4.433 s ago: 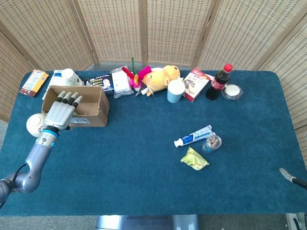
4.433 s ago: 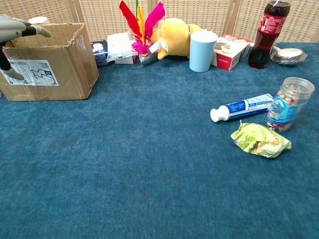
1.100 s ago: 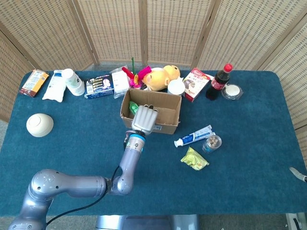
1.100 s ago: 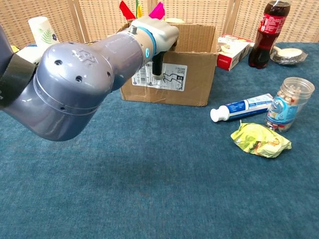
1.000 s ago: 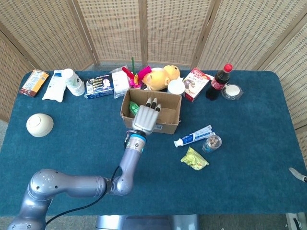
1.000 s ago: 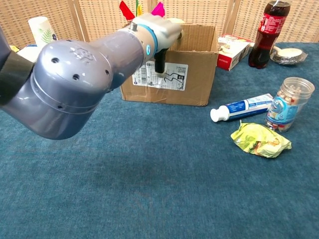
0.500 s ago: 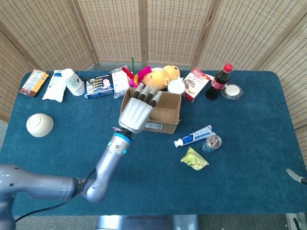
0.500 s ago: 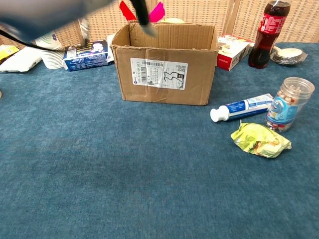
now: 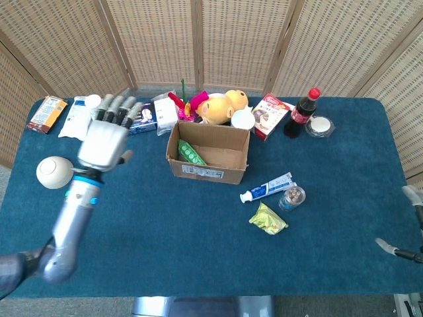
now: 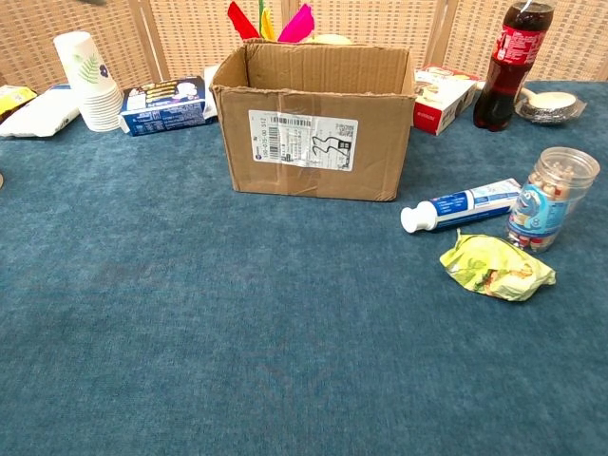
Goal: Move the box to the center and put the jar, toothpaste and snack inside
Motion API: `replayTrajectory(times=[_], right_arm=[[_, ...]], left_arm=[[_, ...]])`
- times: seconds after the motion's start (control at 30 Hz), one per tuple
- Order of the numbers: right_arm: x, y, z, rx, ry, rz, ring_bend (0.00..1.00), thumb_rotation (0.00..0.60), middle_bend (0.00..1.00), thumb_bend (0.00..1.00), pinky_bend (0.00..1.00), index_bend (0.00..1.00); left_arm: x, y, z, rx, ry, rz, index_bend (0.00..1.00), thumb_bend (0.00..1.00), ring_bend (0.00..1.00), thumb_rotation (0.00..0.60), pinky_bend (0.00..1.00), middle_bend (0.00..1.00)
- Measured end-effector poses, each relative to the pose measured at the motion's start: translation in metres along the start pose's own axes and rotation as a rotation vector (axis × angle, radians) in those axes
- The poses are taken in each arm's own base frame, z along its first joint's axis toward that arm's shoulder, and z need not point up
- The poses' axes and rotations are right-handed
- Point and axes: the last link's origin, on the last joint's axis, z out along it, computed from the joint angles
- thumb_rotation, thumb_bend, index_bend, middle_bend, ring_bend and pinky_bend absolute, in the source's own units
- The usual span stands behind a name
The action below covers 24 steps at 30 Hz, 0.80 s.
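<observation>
The left hand [image 9: 103, 144] hovers empty, fingers [image 9: 117, 105] spread, left of the cardboard box [image 9: 210, 153] at mid-table; jar [image 9: 291, 197], toothpaste [image 9: 267, 187] and snack [image 9: 268, 218] lie outside. The right hand [image 9: 404, 249] is barely visible, its state unclear.

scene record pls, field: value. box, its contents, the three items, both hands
box: cardboard box, open top, upright, near table centre
box contents: a green item lies inside; no jar, toothpaste or snack in it
toothpaste: toothpaste lying on the cloth, right of the box
jar: jar upright, beside the tube's far end
snack: green snack packet on the cloth, in front of tube and jar
left hand: left hand raised left of the box, fingers apart, holding nothing
right hand: right hand only partly visible at right edge; state unclear
</observation>
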Motion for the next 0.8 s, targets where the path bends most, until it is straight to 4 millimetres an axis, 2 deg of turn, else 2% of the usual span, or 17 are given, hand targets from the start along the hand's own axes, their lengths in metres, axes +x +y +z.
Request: replayTrajectory(times=[0.2, 0.3, 0.6, 0.8], right_arm=[[-0.015, 0.002, 0.01, 0.004, -0.101, 0.067, 0.0, 0.6, 0.0, 0.0, 0.03, 0.0], [-0.025, 0.003, 0.016, 0.008, -0.139, 0.079, 0.0, 0.6, 0.0, 0.0, 0.03, 0.0], [-0.06, 0.001, 0.046, 0.018, -0.23, 0.11, 0.0, 0.6, 0.0, 0.0, 0.03, 0.0], [-0.088, -0.015, 0.075, 0.034, -0.305, 0.151, 0.0, 0.6, 0.0, 0.0, 0.03, 0.0]], left_arm=[[-0.005, -0.063, -0.037, 0.051, -0.035, -0.063, 0.0, 0.24, 0.0, 0.6, 0.05, 0.0], [-0.008, -0.086, -0.058, 0.072, -0.06, -0.078, 0.0, 0.24, 0.0, 0.6, 0.05, 0.0], [-0.027, -0.124, -0.103, 0.136, -0.116, -0.178, 0.0, 0.24, 0.0, 0.6, 0.05, 0.0], [-0.041, -0.143, -0.134, 0.18, -0.111, -0.352, 0.0, 0.24, 0.0, 0.6, 0.04, 0.0]])
